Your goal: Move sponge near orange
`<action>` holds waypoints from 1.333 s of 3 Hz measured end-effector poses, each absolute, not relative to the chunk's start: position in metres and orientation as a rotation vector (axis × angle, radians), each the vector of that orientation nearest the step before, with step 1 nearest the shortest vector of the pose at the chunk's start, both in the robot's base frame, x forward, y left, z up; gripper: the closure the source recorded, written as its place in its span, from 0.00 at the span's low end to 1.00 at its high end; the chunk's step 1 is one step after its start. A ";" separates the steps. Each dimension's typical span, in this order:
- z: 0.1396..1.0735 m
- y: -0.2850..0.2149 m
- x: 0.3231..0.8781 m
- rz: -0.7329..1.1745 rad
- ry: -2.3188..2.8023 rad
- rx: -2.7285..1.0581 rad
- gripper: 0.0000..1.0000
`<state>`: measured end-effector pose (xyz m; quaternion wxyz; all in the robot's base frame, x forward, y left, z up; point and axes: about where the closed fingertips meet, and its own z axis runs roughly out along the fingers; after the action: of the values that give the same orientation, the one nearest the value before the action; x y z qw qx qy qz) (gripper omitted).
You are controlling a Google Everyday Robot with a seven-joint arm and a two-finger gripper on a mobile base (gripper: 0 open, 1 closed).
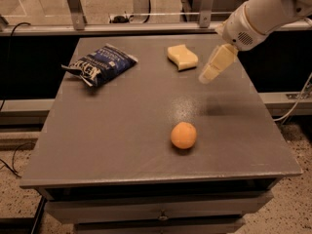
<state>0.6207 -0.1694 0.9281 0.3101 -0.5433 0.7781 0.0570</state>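
Pale gripper (206,75) just beside soft, wavy-edged sponge (182,57)

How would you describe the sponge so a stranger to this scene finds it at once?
On the grey table, look along the far edge, right of the blue snack bag. The sponge lies there, just left of the gripper. It is pale yellow with wavy edges, unlike the round orange.
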 end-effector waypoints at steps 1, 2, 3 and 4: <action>0.909 -0.149 0.686 0.237 2.075 -1.290 0.00; 0.883 -0.129 0.735 0.305 2.146 -1.133 0.00; 0.857 -0.123 0.761 0.338 2.217 -1.010 0.00; 0.842 -0.118 0.774 0.358 2.237 -0.944 0.16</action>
<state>0.7741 -0.1178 0.8417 0.3370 -0.3623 0.8581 0.1375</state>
